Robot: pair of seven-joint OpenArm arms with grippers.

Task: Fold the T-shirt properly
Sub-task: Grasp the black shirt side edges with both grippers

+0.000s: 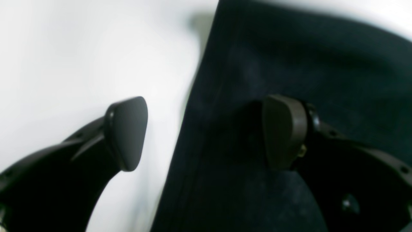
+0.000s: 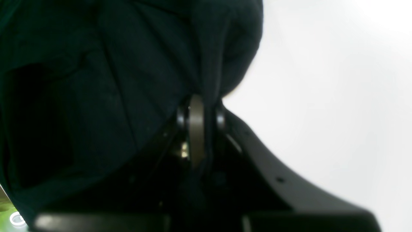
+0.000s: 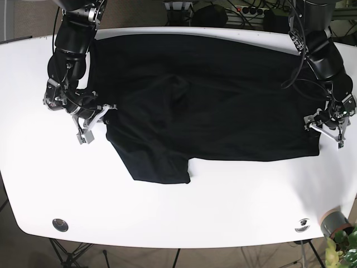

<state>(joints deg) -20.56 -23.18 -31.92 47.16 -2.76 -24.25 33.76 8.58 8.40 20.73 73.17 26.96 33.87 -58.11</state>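
A black T-shirt (image 3: 223, 100) lies spread across the white table (image 3: 234, 206), with a rumpled sleeve part hanging toward the front left. My right gripper (image 3: 95, 124) is at the shirt's left edge. In the right wrist view the right gripper (image 2: 201, 109) is shut on a pinched fold of the shirt (image 2: 112, 80). My left gripper (image 3: 325, 129) is at the shirt's right edge. In the left wrist view the left gripper (image 1: 206, 129) is open and straddles the shirt's hem (image 1: 289, 48): one finger (image 1: 127, 132) over bare table, the other (image 1: 283, 129) over the cloth.
A grey cup (image 3: 333, 223) and a green plant (image 3: 345, 248) stand at the table's front right corner. Two small round fittings (image 3: 59, 224) (image 3: 303, 224) sit near the front edge. Cables and gear run along the back edge.
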